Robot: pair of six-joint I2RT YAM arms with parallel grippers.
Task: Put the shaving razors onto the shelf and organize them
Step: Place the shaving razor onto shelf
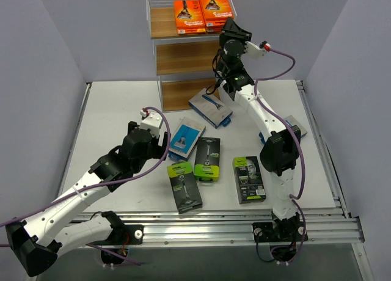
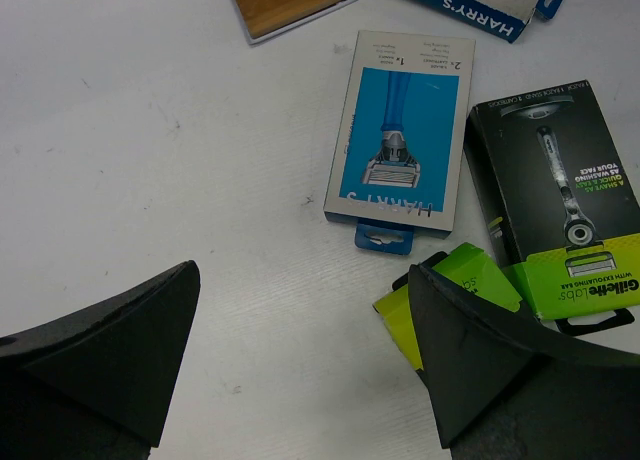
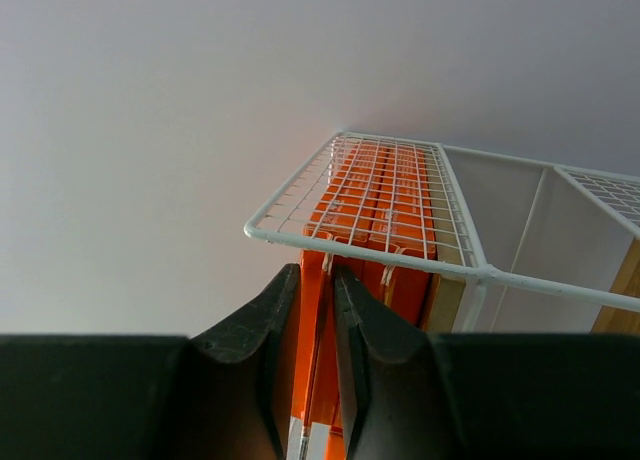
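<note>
The shelf (image 1: 148,12) stands at the back, with several orange shaving razors (image 1: 188,16) (image 1: 216,9) on its fenced top tier. My right gripper (image 1: 227,25) is at that tier's right front. In the right wrist view it (image 3: 318,280) is shut on the edge of an orange pack (image 3: 318,370) under the wire rail (image 3: 400,255). My left gripper (image 2: 300,320) hangs open over bare table. Ahead of it lie a blue-and-white pack (image 2: 400,140) and a black pack with lime-green top (image 2: 565,200). Its right finger covers part of another lime-green pack (image 2: 450,290).
Black and lime-green packs (image 1: 184,185) (image 1: 208,159) (image 1: 249,179) lie on the near table. A blue-and-white pack (image 1: 211,110) lies by the shelf's foot, and another (image 1: 292,127) shows behind the right arm. The lower two shelf boards (image 1: 183,60) hold nothing visible. Metal rails (image 1: 244,229) edge the table front.
</note>
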